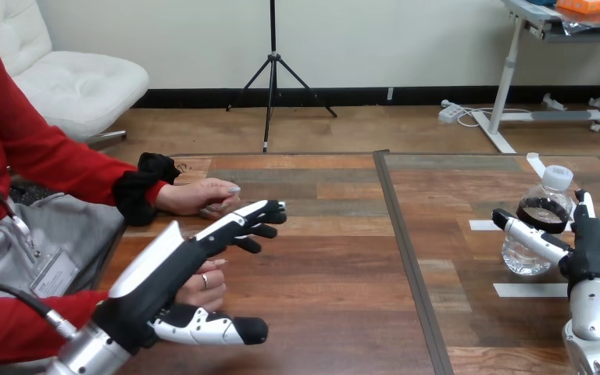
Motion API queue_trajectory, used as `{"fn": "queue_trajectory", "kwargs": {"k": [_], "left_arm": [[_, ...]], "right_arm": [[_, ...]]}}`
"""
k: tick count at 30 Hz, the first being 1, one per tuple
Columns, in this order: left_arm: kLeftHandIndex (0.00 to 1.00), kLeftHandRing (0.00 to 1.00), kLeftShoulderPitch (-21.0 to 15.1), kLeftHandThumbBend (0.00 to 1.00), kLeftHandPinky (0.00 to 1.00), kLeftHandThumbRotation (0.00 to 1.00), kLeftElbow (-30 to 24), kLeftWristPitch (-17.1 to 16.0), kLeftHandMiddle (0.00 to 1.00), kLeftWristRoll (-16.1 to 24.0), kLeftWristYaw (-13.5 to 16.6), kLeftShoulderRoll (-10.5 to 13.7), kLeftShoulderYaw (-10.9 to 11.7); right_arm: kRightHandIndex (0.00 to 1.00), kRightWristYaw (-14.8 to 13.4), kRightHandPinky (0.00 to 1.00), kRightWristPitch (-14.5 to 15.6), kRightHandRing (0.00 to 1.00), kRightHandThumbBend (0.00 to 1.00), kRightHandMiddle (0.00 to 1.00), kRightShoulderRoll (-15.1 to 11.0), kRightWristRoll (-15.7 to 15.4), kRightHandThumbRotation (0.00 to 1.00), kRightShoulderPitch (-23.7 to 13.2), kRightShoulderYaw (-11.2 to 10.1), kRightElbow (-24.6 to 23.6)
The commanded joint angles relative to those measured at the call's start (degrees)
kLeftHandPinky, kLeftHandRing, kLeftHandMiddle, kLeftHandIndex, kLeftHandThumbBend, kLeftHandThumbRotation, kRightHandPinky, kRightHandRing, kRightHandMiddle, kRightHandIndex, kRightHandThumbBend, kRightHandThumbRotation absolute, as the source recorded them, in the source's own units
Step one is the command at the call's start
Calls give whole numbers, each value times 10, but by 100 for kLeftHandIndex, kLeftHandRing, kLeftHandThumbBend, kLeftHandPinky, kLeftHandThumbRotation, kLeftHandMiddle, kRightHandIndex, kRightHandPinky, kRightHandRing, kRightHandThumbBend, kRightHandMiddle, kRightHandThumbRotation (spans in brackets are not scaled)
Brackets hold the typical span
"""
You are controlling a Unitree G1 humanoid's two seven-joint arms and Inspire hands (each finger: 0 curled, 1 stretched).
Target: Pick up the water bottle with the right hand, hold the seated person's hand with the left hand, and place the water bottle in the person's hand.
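Left arm enters from the lower left, silver forearm angled up toward the middle. Left robot hand [176, 266] is edge-on, white shell uppermost. Fingers [250, 213] are straight and laid together, thumb [219, 329] straight out well below them: wide open, gripping nothing. Person's near hand [205, 287] sits loosely curled in the gap between that thumb and the palm, close under the palm. Cannot tell if they touch. Person's far hand [199, 195] rests on the counter [320, 305] just beyond the fingertips, apart from them.

Right arm stands up from the lower right corner. Right robot hand [594, 254] is upright, black palm facing the middle, white shell on the outer side. Its thumb [527, 234] reaches straight across the front of the water bottle [520, 256]. One finger [585, 201] stands straight just behind and right of the bottle. The hand is spread open with the bottle inside the spread. Cannot tell if the thumb touches the plastic.

Bottle: clear plastic, rounded and squat, with a white screw cap [557, 176] and a dark band [543, 212] round the shoulder. It stands upright, base on the counter, well apart from the left robot hand and both of the person's hands.

Counter: matte wood planks in mixed browns, with a dark seam [406, 258] running between the two robot hands. A white tape strip [530, 290] lies just left of the right robot hand's wrist.
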Motion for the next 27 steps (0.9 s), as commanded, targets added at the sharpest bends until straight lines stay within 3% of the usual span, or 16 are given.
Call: {"fn": "queue_trajectory", "kwargs": {"k": [1, 15, 27], "left_arm": [[89, 80, -12, 100, 71, 71, -36, -4, 85, -23, -8, 10, 13], [89, 76, -2, 100, 65, 70, -57, 5, 84, -51, -34, 9, 15], [89, 76, 3, 100, 63, 70, -73, 16, 84, -63, -44, 6, 17]], "right_arm": [[100, -4, 75, -5, 93, 100, 98, -10, 5, 41, -56, 3, -1], [97, -16, 74, -1, 86, 100, 92, -1, 3, 30, -62, 5, 6], [82, -24, 64, 2, 74, 100, 79, 10, 24, 14, -68, -9, 9]]}}
